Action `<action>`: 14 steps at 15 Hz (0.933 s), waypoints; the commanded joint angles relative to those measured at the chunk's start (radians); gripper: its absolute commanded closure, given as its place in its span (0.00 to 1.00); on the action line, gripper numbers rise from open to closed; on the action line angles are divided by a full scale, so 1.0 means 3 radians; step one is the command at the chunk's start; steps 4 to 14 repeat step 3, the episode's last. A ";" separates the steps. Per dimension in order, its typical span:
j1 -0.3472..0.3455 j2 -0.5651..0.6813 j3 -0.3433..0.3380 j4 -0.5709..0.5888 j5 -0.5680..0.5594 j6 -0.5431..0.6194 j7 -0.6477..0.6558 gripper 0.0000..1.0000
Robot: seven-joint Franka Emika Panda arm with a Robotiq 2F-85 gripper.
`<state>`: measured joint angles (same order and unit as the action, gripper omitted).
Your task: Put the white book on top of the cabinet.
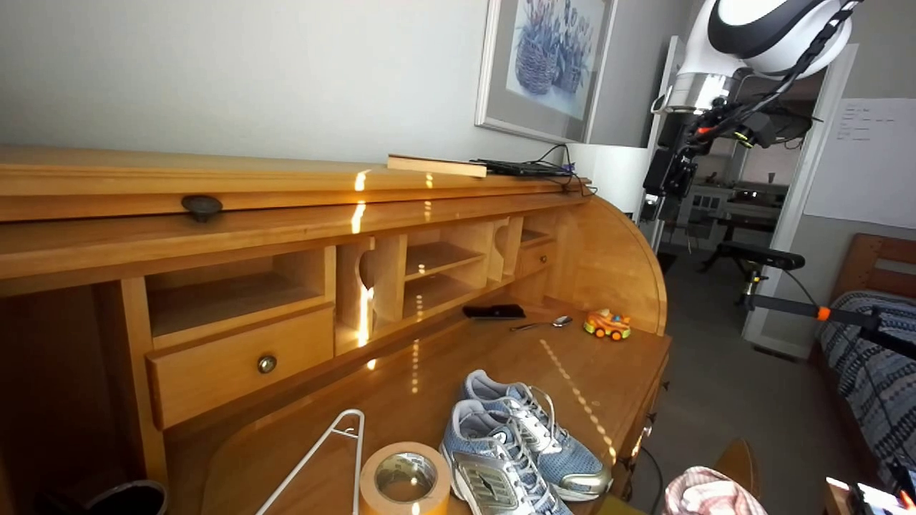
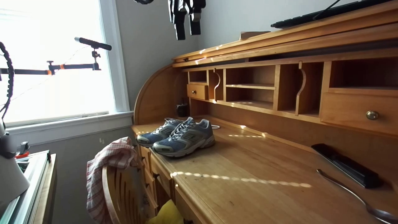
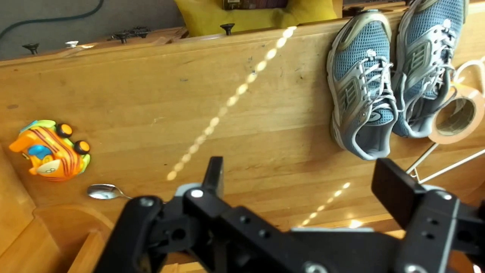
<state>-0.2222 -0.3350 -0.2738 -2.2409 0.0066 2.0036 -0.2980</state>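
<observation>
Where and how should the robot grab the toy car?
Probably best by its orange body, from above, squeezing across its sides: the toy car stands on its wheels with its top uncovered, and pushed lengthwise it might roll away.

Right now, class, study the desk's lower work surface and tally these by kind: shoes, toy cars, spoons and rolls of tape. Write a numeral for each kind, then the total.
Shoes: 2
Toy car: 1
Spoon: 1
Roll of tape: 1
Total: 5
</observation>
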 commanded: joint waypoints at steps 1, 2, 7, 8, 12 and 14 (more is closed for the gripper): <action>0.0020 0.0001 -0.0024 0.0004 -0.0006 -0.0011 -0.0005 0.00; 0.0020 0.0001 -0.0024 0.0004 -0.0006 -0.0011 -0.0006 0.00; 0.0021 0.0001 -0.0024 0.0004 -0.0006 -0.0012 -0.0006 0.00; 0.0021 0.0001 -0.0024 0.0004 -0.0006 -0.0012 -0.0006 0.00; 0.0021 0.0001 -0.0024 0.0004 -0.0006 -0.0012 -0.0006 0.00; 0.0021 0.0001 -0.0024 0.0004 -0.0006 -0.0012 -0.0006 0.00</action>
